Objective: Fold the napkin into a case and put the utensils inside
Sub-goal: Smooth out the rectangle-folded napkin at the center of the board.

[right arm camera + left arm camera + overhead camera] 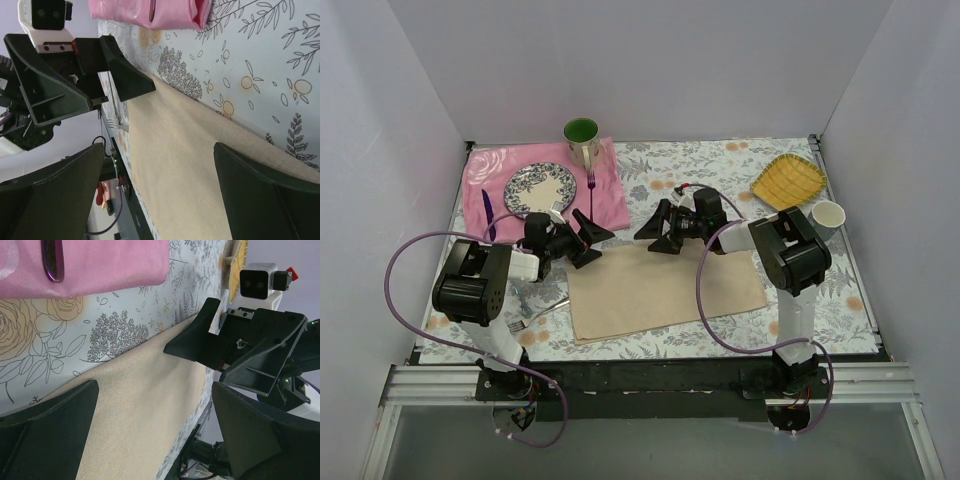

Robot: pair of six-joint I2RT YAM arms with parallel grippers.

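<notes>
Here's the worktop, dressed in a pale sheet printed with grey foliage and orange blossoms, boxed in by plain white walls on three sides. Centre stage, towards the near edge, the plain beige-tan napkin lies folded over, a soft matte oblong with a rounded fold along its far edge. Over its far edge the two arms face each other: the left tool hangs at the far left corner with its black wedge-shaped fingers apart and nothing between them, and the right tool sits just right of it, likewise spread and empty. Off the napkin's near left corner lies the small pale silver fork, on the printed sheet. Far left, a glossy pink cloth mat carries a round plate with a dark patterned rim, a green-lined mug, a slim purple fork and, at its left edge, a dark purple utensil. Far right, a ribbed yellow dish and a white cup.
</notes>
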